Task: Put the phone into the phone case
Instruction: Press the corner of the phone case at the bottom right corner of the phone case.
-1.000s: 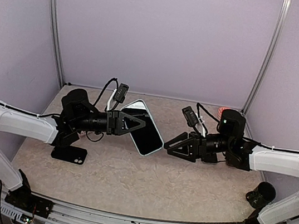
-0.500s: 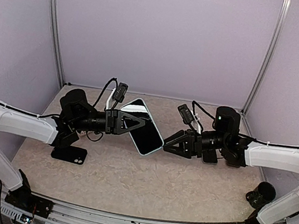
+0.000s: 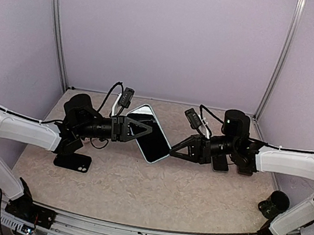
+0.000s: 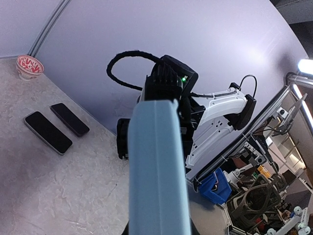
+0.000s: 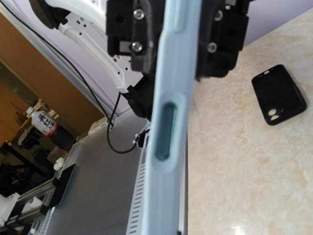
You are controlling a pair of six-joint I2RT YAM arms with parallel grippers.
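The left jaws [image 3: 146, 129] are clamped on the phone [image 3: 152, 140], holding it in the air above the middle of the counter [image 3: 134, 191]. The phone is tilted, its dark screen facing up and its lower end pointing toward the right arm. A blue case [image 4: 156, 166] frames the phone, and both wrist views look along the case's thin edge. The right jaws [image 3: 172, 151] are closed, their tips right at the phone's lower corner. Whether they pinch the case rim cannot be told. A black case [image 3: 72, 161] lies flat on the counter under the left arm. Two dark spare phones [image 4: 48, 132] lie side by side on the far right of the counter, near a small red-and-white cup [image 4: 28, 66].
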